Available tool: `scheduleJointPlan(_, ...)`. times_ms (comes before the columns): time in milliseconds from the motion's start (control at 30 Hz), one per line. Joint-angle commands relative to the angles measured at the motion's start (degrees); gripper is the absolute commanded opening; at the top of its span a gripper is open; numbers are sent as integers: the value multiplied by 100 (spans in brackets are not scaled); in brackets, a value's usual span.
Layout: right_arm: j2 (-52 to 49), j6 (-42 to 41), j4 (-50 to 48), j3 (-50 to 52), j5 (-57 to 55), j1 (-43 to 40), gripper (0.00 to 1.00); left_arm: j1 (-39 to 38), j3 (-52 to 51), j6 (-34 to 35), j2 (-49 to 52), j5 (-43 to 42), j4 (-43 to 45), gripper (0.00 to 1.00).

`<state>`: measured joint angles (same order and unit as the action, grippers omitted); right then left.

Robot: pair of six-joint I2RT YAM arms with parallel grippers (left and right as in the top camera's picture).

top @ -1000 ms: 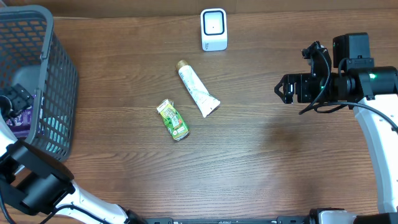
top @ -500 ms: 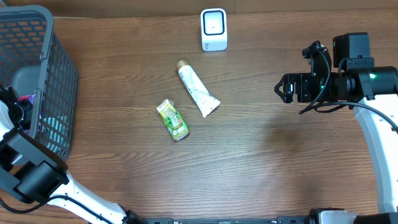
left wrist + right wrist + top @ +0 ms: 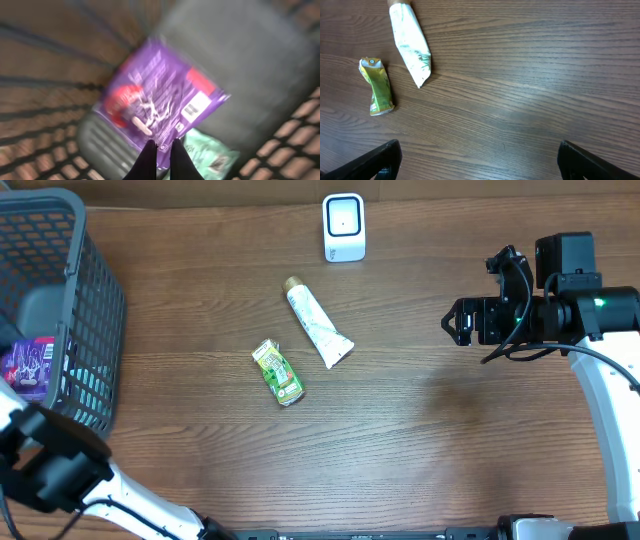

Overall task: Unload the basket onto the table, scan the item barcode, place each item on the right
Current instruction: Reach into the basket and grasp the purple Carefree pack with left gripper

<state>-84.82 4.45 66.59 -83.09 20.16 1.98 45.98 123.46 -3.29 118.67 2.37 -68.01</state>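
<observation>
Pickup is still to come: left jaws are shut and empty above the purple packet (image 3: 160,95) inside the basket (image 3: 97,330), right jaws gape wide; next, open the left jaws.

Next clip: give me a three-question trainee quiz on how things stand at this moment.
1. True or false: the white squeeze tube lies inside the grey mesh basket.
2. What does the left gripper pinch? A) the white squeeze tube B) the purple foil packet C) nothing
3. Fill in: the right gripper hangs over the wooden table with its jaws ____.
Key: 1 false; 2 C; 3 open.
</observation>
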Motion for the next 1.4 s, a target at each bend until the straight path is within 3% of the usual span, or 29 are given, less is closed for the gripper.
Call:
scheduleJointPlan(0,-9,-11,-55,-81,52,22,100,-101,481,153,-765,-188,-90,4)
scheduleJointPlan(33,-9,-9,-57,-81,52,22,100,-101,481,98,-802,-190,-109,6)
scheduleJointPlan(100,-9,-11,-74,-81,52,22,100,-83,398,304,-776,-188,-295,45)
scheduleJointPlan(133,-9,-9,-83,-81,52,22,100,-57,332,476,-752,-170,-376,54)
scheduleJointPlan(200,-9,-9,-98,-81,50,22,100,59,116,1075,-693,-17,-575,58)
scheduleJointPlan(267,-9,-9,-98,-81,50,22,100,306,-286,2096,-616,101,-785,59)
scheduleJointPlan(333,-9,-7,-98,-81,50,22,100,651,-905,2632,-610,-188,-660,58)
scheduleJointPlan(533,-9,-9,-157,-81,50,22,100,1239,-2444,2778,-610,-713,435,57)
scheduleJointPlan(867,-9,-13,-157,-81,55,22,100,1270,-3405,2822,-603,-737,2155,68)
scheduleJointPlan(1000,-9,-87,-155,-81,52,22,100,1237,-3860,2824,-584,-1049,2964,84)
scheduleJointPlan(1133,-9,-162,-146,-81,57,22,100,1154,-4505,2822,-581,-1123,3834,87)
scheduleJointPlan(1167,-9,-162,-144,-81,57,22,100,1137,-4651,2820,-579,-1119,4006,87)
scheduleJointPlan(1200,-9,-162,-142,-81,57,22,100,1132,-4811,2820,-579,-1121,4221,81)
scheduleJointPlan(1233,-9,-162,-136,-81,57,22,100,1132,-4968,2820,-579,-1121,4404,61)
scheduleJointPlan(1267,-9,-162,-138,-81,55,22,100,1132,-5023,2820,-579,-1119,4454,53)
scheduleJointPlan(1300,-9,-164,-138,-81,57,22,100,1132,-5101,2820,-579,-1080,4513,34)
scheduleJointPlan(1367,-9,-162,-138,-81,57,22,100,1132,-5147,2817,-579,-986,4524,11)
